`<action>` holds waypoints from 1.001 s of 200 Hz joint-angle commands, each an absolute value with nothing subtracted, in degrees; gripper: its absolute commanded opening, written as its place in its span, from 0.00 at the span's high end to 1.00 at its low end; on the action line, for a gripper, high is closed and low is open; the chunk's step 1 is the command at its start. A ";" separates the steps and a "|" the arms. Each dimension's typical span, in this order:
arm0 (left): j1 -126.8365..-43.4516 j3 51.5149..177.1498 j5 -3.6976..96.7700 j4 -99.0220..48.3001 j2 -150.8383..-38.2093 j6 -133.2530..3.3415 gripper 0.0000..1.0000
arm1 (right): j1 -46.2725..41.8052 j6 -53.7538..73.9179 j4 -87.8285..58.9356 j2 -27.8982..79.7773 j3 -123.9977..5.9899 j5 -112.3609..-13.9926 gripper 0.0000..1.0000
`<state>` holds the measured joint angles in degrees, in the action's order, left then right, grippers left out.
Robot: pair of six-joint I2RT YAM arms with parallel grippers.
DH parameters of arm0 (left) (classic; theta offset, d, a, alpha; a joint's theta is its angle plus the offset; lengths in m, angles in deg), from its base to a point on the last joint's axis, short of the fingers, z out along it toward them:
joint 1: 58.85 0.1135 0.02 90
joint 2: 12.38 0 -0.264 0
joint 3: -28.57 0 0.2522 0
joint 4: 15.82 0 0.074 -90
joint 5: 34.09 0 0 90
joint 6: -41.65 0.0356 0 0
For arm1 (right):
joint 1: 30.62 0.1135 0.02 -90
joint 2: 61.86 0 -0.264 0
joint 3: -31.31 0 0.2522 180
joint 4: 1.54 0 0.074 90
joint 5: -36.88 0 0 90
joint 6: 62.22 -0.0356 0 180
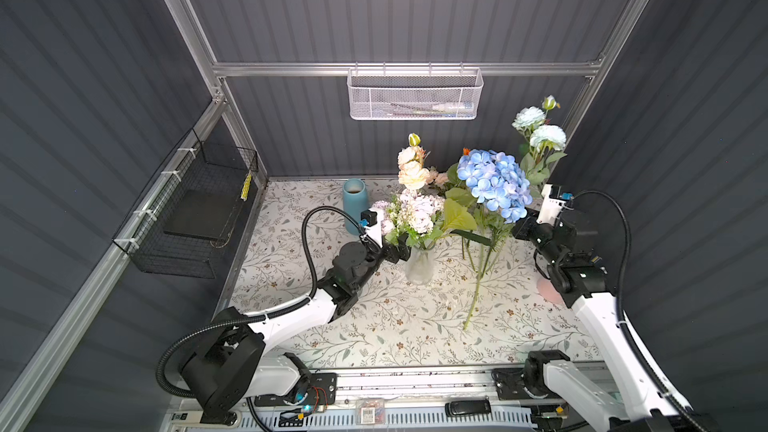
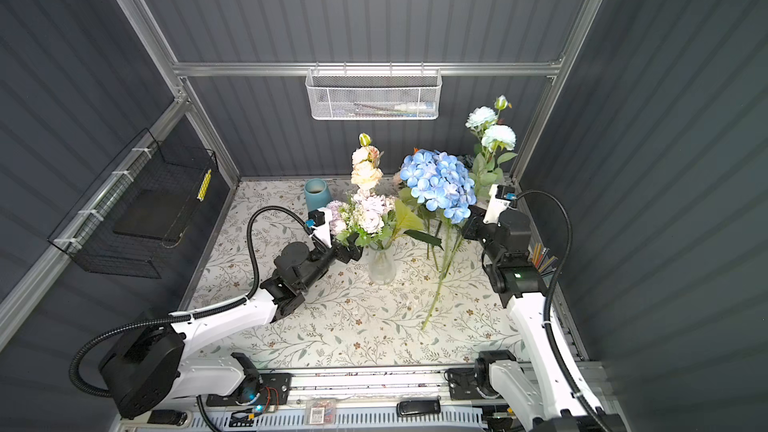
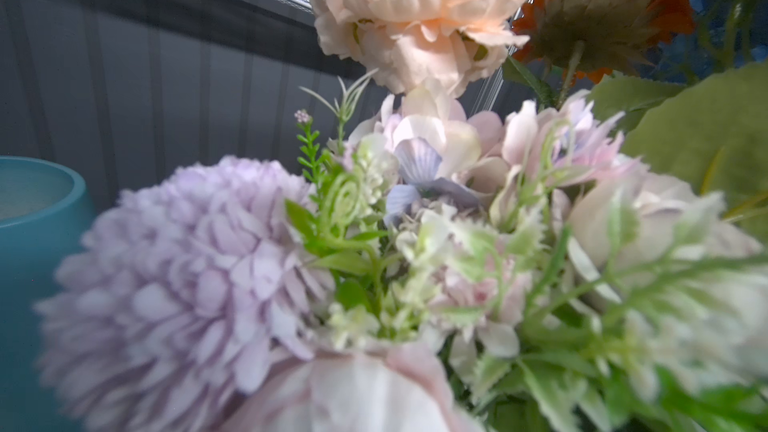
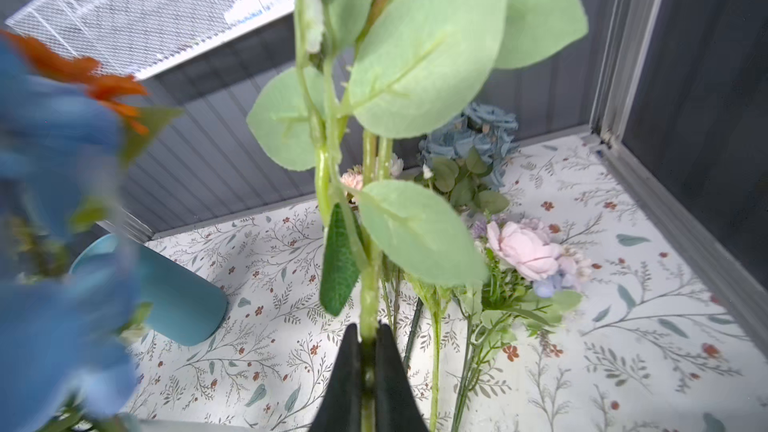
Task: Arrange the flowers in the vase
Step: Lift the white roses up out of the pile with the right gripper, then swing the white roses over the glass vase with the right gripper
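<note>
A clear glass vase (image 1: 419, 270) (image 2: 381, 270) stands mid-table holding a lilac and cream bunch (image 1: 417, 211) (image 3: 178, 268) and peach roses (image 1: 412, 168) (image 3: 415, 10). A blue hydrangea (image 1: 494, 184) (image 2: 440, 182) rises just right of it, with an orange daisy (image 3: 602, 6) behind. My left gripper (image 1: 401, 248) (image 2: 351, 248) is open at the bunch's base, by the vase mouth; its fingers are hidden in the left wrist view. My right gripper (image 1: 517, 225) (image 4: 368, 340) is shut on the long green stem (image 4: 368, 309) of the pale-blue roses (image 1: 546, 137), held upright and tilted.
A teal cup (image 1: 354, 205) (image 4: 178, 301) stands behind the left arm. More flowers, a pink rose (image 4: 523, 249) and a dusty-blue hydrangea (image 4: 478, 135), lie at the back right. Coloured pencils (image 2: 542, 259) stand behind the right arm. A white mesh basket (image 1: 415, 95) hangs on the back wall.
</note>
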<state>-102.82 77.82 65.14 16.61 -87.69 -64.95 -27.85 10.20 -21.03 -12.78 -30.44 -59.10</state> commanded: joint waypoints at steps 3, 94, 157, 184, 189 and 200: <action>-103.13 78.19 66.34 18.06 -86.38 -63.80 0.01 | -27.63 11.65 -25.89 -19.01 -34.35 -59.13 1.00; -103.15 78.19 66.72 18.76 -86.84 -64.26 0.01 | -26.69 -4.26 -10.56 -27.30 -38.54 -86.54 1.00; -103.15 78.08 66.86 18.56 -86.63 -64.63 0.01 | -13.10 -0.75 4.52 -22.96 -32.70 -83.08 1.00; -103.15 78.19 66.78 18.15 -86.47 -64.45 0.01 | -5.46 6.63 11.17 -18.98 -30.07 -79.01 1.00; -103.15 78.19 66.81 18.06 -86.46 -64.38 0.01 | -4.35 7.90 13.18 -18.09 -29.33 -78.64 1.00; -103.13 78.32 66.83 17.89 -86.47 -64.30 0.01 | -1.96 10.06 17.78 -16.01 -27.81 -77.40 1.00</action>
<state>-102.82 77.82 66.02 16.68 -87.69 -64.97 -6.10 2.55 5.81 -19.10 -30.31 -81.29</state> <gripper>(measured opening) 0.992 0.072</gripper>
